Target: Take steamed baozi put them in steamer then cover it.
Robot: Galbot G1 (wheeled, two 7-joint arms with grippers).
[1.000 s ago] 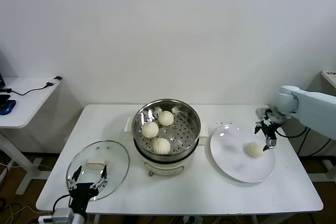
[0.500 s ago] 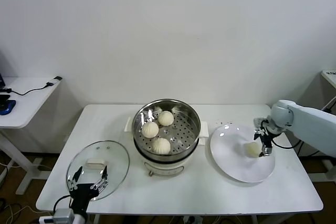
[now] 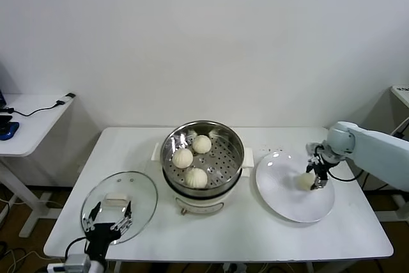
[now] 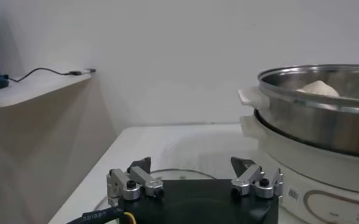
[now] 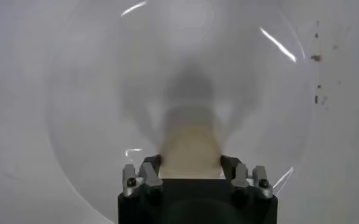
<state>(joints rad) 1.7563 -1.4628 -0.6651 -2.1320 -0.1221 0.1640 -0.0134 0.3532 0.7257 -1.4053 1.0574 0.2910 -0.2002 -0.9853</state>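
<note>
I see the steamer (image 3: 202, 155) as polished, mirror-bright steel with a perforated tray, seated on a glossy white plastic base. The baozi (image 3: 196, 177) inside it look smooth and matt. Beside the steamer, the white plate (image 3: 287, 199) shines glossily, and the lid (image 3: 119, 206) is clear glass on the matt white counter (image 3: 255, 234).

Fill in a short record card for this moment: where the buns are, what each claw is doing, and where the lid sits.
buns in steamer: three, lying on the perforated tray of the steamer
bun on plate: one baozi on the white plate
right claw: down at the plate, fingers either side of that baozi
left claw: open, idle at the near left table edge by the glass lid
glass lid: flat on the table, left of the steamer
steamer cover: not yet on
</note>
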